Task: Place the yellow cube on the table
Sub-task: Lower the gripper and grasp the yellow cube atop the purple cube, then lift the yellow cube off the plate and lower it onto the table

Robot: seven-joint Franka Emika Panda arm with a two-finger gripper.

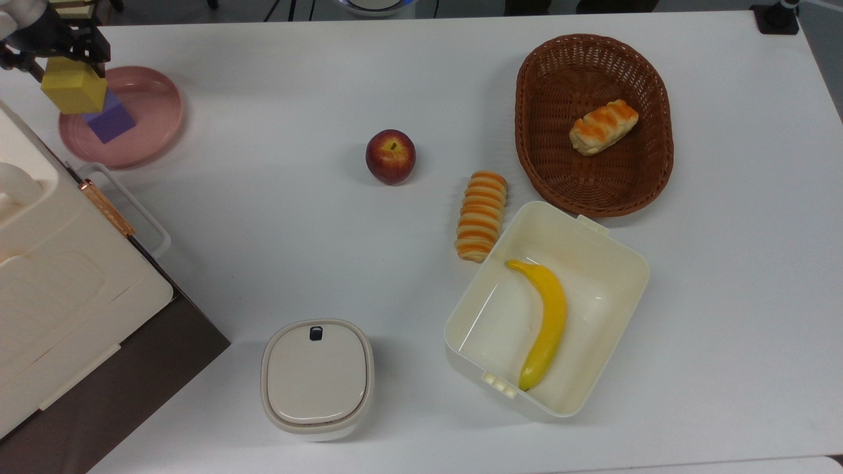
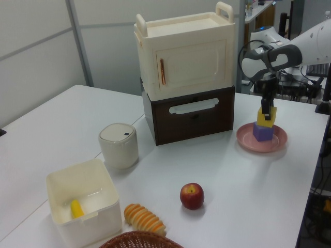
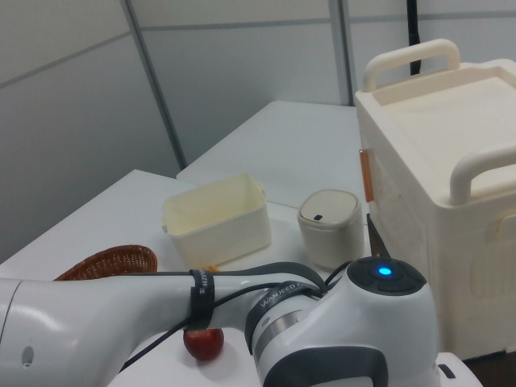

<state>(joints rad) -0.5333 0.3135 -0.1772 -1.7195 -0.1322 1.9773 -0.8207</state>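
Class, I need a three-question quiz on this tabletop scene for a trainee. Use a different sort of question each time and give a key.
1. True or false: the yellow cube rests on the purple cube.
2. Which fruit lies in the open cream box? A apple, B banana, C orange.
3. Fill in: both cubes stand on the pink ____.

Key:
1. True; the tool is at the yellow cube's top.
2. B; the banana lies in the box, and the apple sits on the table.
3. plate.
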